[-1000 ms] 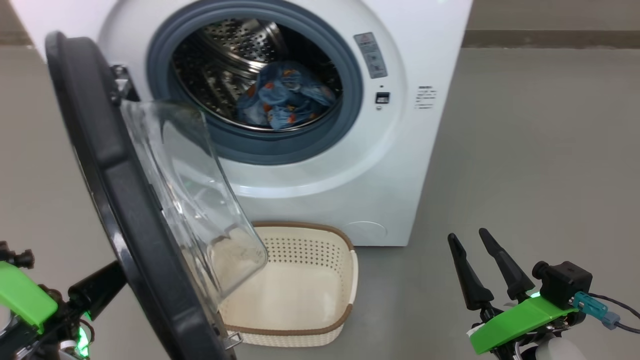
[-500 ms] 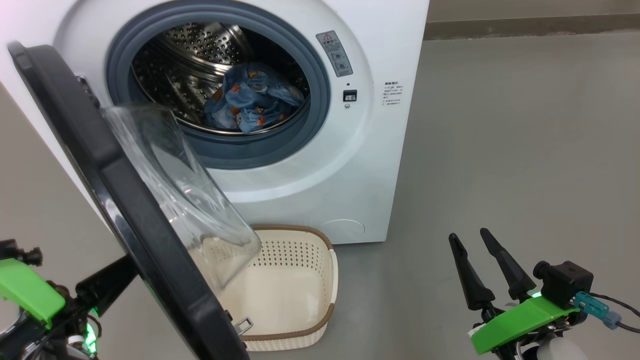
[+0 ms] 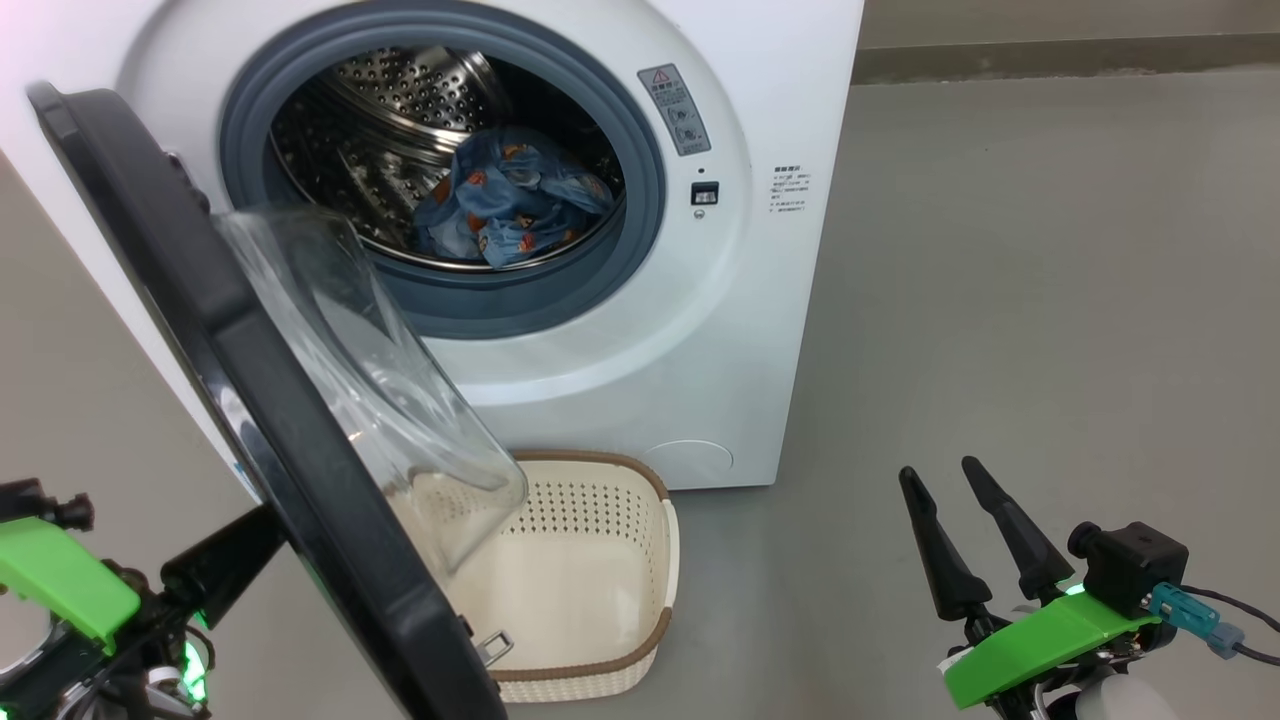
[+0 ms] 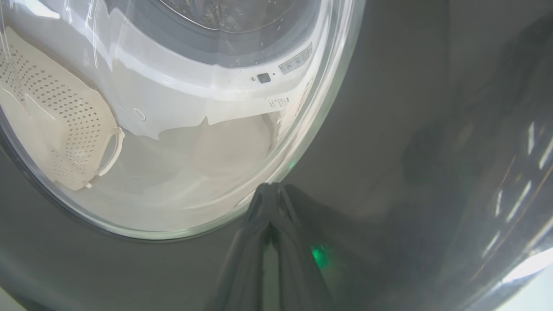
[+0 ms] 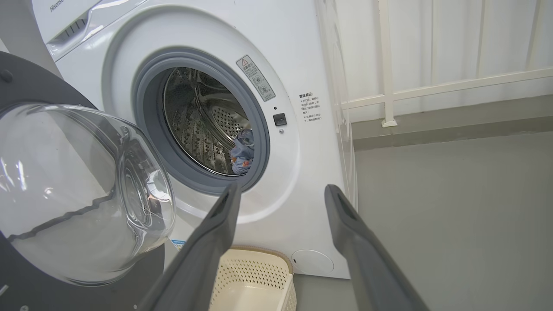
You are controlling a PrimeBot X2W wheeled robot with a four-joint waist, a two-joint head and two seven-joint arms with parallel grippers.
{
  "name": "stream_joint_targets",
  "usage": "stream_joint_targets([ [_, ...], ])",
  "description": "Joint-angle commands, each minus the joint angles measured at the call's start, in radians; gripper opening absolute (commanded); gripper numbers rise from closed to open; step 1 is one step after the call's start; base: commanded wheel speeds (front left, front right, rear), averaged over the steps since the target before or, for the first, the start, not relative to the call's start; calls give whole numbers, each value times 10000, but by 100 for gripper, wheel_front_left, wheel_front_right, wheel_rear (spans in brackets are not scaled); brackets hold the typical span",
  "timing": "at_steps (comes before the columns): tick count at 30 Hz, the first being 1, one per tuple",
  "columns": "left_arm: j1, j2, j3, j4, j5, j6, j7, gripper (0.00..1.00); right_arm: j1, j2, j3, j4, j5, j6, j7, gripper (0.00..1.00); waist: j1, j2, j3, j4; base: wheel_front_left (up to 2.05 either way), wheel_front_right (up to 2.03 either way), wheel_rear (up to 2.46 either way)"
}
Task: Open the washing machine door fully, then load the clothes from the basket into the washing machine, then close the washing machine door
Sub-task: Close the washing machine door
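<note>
Blue clothes (image 3: 510,205) sit inside the washing machine (image 3: 780,300); the basket (image 3: 600,505) stands below.

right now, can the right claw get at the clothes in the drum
Probably yes: the door hangs open to the left, and nothing stands between the open right claw and the clothes.

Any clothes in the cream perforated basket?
No, the cream-white perforated plastic basket shows a bare floor; the light blue printed clothes lie in the steel drum.
</note>
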Motion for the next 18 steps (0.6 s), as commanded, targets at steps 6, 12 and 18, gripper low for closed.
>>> stream_joint_targets([
  [6,-617,100,261,-347,-18,-194,7,0,-146,-66,195,-231,24,16,-48,100,0,0,41,-12,0,0,0],
  [12,-623,274,409,-369,244,-327,-179,20,-131,-54,147,-241,15,16,-48,100,0,0,59,-10,0,0,0],
  [18,-569,468,568,-296,737,-657,-572,100,-101,-53,79,-280,6,16,-48,100,0,0,63,37,0,0,0],
])
